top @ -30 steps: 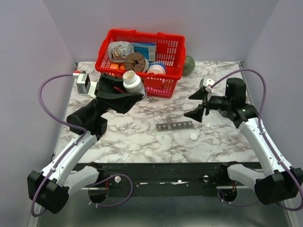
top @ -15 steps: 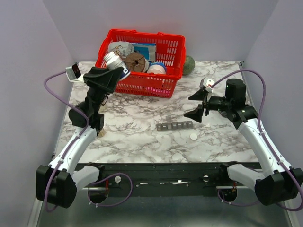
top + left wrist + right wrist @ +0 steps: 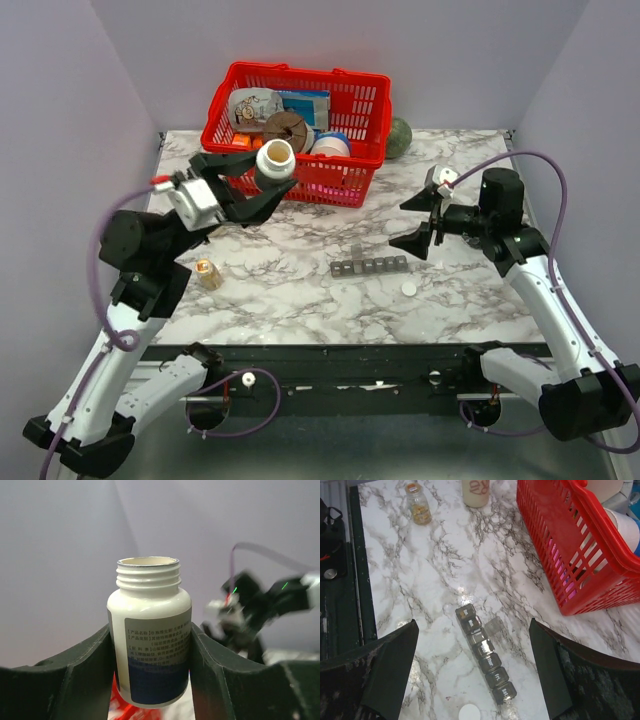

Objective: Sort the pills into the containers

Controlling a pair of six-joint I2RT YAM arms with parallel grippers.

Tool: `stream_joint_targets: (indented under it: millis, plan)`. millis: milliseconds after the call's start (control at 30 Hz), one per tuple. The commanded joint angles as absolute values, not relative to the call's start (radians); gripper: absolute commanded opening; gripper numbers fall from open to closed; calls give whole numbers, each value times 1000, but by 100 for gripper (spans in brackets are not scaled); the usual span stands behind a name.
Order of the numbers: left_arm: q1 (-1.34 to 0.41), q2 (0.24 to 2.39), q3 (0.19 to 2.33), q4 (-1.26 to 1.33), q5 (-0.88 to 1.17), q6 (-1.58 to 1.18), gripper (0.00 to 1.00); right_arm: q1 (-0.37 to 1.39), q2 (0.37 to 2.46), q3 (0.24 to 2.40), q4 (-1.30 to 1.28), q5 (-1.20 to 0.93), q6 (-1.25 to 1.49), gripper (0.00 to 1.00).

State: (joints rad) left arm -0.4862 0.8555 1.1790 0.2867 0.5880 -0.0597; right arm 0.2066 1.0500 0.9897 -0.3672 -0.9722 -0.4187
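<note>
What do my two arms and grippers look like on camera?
The left arm and right arm have white links with black joints and bases. The left gripper and right gripper each carry two broad matte-black fingers that taper towards the tips. Purple cables loop from each wrist. A pale camera block with a red mark sits at each wrist.

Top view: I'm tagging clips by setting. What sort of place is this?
Probably a robotics test cell: plain walls box in a marble-patterned table, two robot arms are bolted at its near edge, and a red basket of props sits at the back.
</note>
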Motion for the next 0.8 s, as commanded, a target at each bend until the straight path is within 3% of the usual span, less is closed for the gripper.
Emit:
stream_joint_targets:
  millis: [0,167,233,300,367,500,600,633,667,700,733,767]
  plan:
    - [-526,858,1091,-195,511,726,0,195,1055,994,-360,-948,-417,100]
    - [-667,850,993,-244,44,1150,0,189,1063,989,-364,-943,-423,100]
    - [-707,830,919,-137,-24,1244,0,189,1071,992,-364,-945,-423,100]
    - [-712,799,897,-74,33,1189,0,187,1077,999,-367,-945,-423,100]
    - [-706,778,871,26,116,999,0,186,1080,1000,-368,-946,-423,100]
    - [-579,768,836,211,476,523,0,184,1074,996,-368,-946,-423,100]
    - [-474,801,738,606,684,0,0,181,1065,989,-368,-948,-423,100]
    - [-441,824,670,934,751,-210,0,181,1063,988,-368,-948,-423,100]
    - [-393,854,640,1115,762,-380,0,176,1058,986,-367,-948,-423,100]
    - [-371,932,614,1300,741,-754,0,176,1058,986,-368,-951,-423,100]
    - [-358,987,577,1699,708,-928,0,175,1058,985,-364,-953,-422,100]
    - [-351,1040,603,1697,681,-1060,0,175,1057,985,-364,-954,-420,100]
